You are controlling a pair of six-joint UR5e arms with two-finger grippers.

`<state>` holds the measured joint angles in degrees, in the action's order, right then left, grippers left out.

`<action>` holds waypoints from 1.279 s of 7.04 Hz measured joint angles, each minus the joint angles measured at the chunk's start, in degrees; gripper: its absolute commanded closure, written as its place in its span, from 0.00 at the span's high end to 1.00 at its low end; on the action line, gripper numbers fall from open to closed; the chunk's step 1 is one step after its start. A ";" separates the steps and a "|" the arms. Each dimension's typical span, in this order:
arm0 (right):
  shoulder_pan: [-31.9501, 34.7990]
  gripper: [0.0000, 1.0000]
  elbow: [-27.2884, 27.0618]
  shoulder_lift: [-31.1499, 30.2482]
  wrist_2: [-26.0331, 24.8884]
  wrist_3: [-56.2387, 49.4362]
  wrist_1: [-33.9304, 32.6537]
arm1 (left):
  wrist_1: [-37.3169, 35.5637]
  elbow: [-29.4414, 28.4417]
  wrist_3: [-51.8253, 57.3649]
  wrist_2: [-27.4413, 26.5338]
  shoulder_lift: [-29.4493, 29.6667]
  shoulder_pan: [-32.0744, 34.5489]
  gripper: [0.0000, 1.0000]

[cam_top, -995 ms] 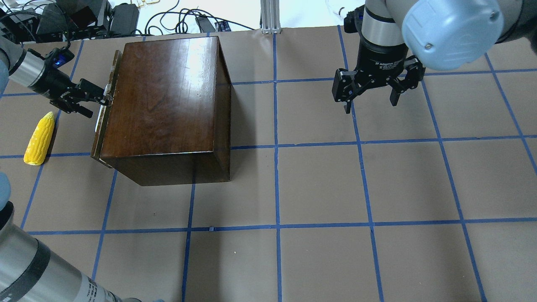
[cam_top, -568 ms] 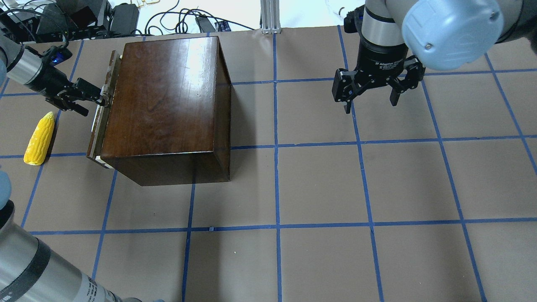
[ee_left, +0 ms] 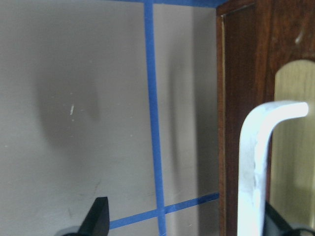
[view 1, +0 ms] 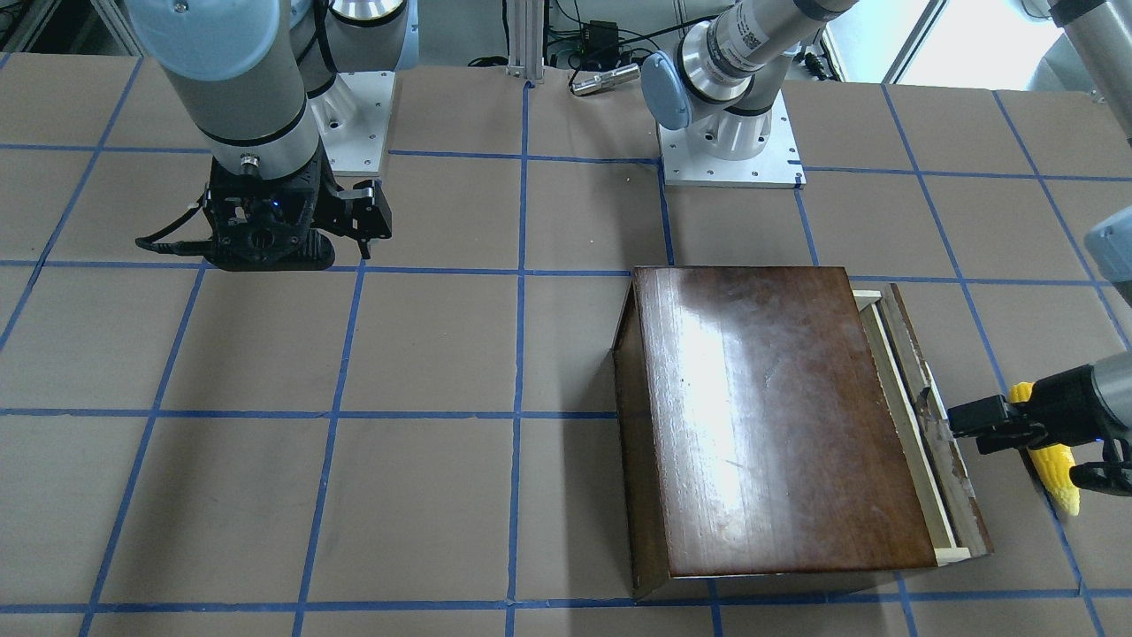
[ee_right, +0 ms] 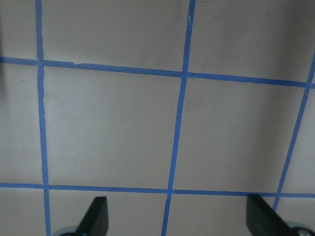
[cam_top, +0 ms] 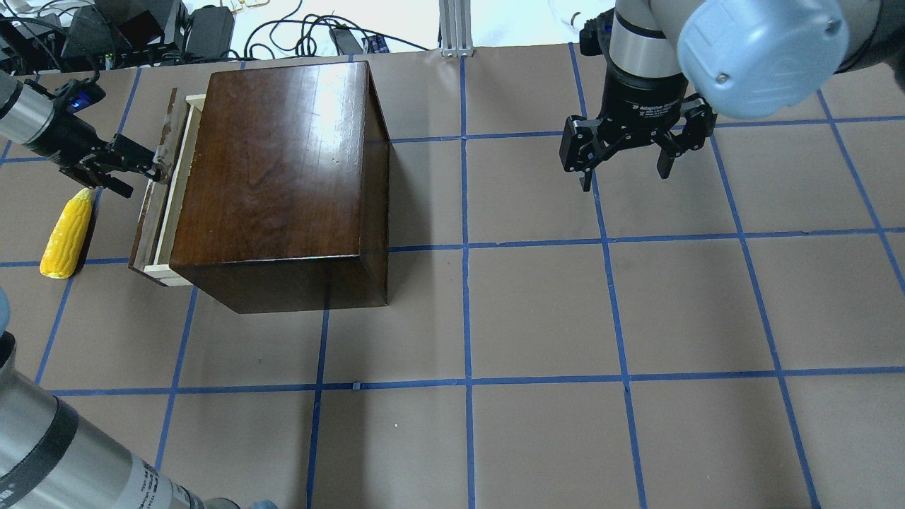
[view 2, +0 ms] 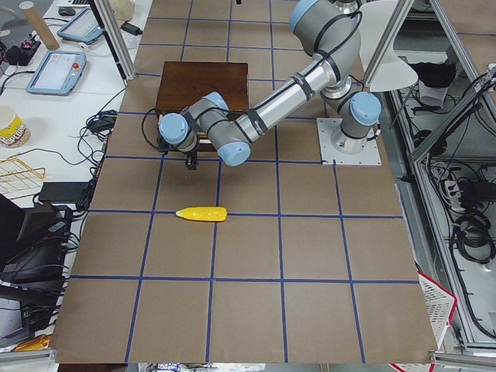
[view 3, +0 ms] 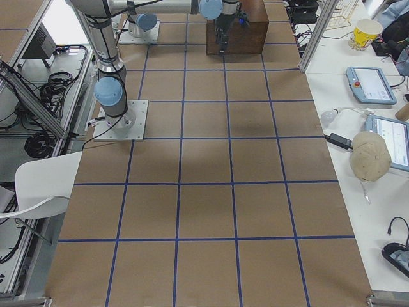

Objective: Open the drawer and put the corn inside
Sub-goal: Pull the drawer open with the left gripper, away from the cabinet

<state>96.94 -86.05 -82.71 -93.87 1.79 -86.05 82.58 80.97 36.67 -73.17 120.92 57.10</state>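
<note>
The glossy dark-brown box [cam_top: 283, 162] stands at the table's left rear. Its drawer [cam_top: 153, 191] is pulled out a little on the left side, and a strip of pale wood [cam_top: 177, 177] shows behind the worn brown front panel [view 1: 929, 425]. My left gripper [cam_top: 134, 177] is open. One finger is at the panel's pale metal handle [ee_left: 256, 162], the other is out over the table. The yellow corn [cam_top: 67, 230] lies flat on the table just left of the drawer, and it also shows in the exterior left view [view 2: 201, 213]. My right gripper [cam_top: 626, 177] is open and empty, far to the right.
The table top [cam_top: 537, 318] is brown paper with a blue tape grid. Cables and electronics [cam_top: 141, 28] lie beyond the far edge behind the box. The two arm bases [view 1: 725, 141] stand at the robot's side of the table.
The left gripper has moved left and the drawer has slid out with it, from nearly shut to showing a strip of pale wood. The corn and the right arm have not moved.
</note>
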 measured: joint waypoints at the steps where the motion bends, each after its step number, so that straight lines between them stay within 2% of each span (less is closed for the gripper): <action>1: 0.00 1.00 0.00 0.00 0.00 -0.01 0.00 | 0.02 -0.10 0.30 -0.06 0.13 -0.34 1.00; 6: 0.00 1.00 0.00 0.00 0.00 0.01 0.00 | -0.34 -0.31 1.50 -0.88 0.20 -1.71 1.00; 9: 0.00 1.00 0.00 0.00 0.00 0.02 0.00 | -0.20 -2.47 2.24 -1.04 1.05 -1.95 1.00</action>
<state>96.94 -86.04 -82.71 -93.87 1.81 -86.05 82.38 78.51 38.91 -74.21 121.97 55.15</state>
